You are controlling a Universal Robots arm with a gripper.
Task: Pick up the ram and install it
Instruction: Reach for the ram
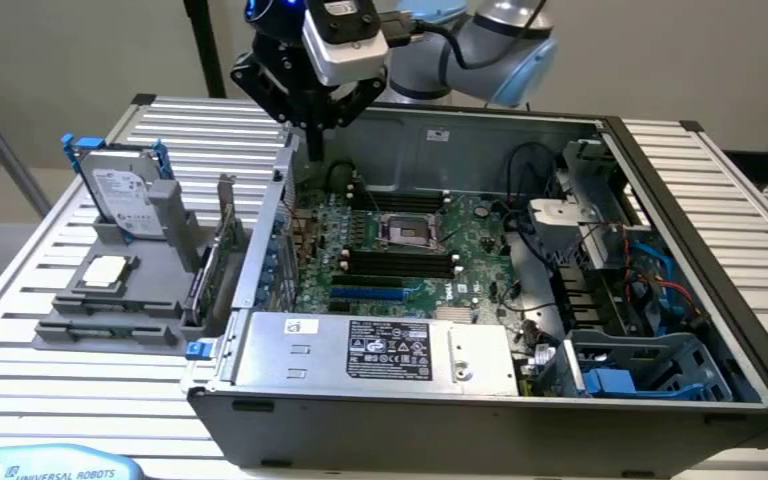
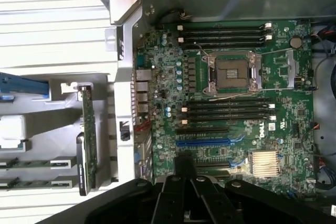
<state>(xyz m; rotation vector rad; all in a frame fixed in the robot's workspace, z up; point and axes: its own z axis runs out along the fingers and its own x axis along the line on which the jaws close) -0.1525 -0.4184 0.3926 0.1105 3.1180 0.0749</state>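
Observation:
Two ram sticks (image 2: 32, 163) lie edge-up as thin green strips in the grey holder (image 1: 104, 300), outside the open computer case on the exterior view's left. My gripper (image 1: 315, 148) hangs above the case's rear corner on that side, fingers pointing down and shut with nothing between them. In the wrist view the gripper (image 2: 184, 162) shows dark over the motherboard's edge. The black memory slots (image 2: 227, 109) beside the processor socket (image 2: 233, 72) stand bare, as do those (image 1: 398, 262) in the exterior view.
The holder also carries a hard drive (image 1: 128, 190), a square silver processor chip (image 1: 107, 272) and an upright card with a bracket (image 2: 86, 140). Inside the case are the power supply (image 1: 384, 352), cables and a drive cage (image 1: 631, 370). The case wall (image 1: 261, 250) separates holder and motherboard.

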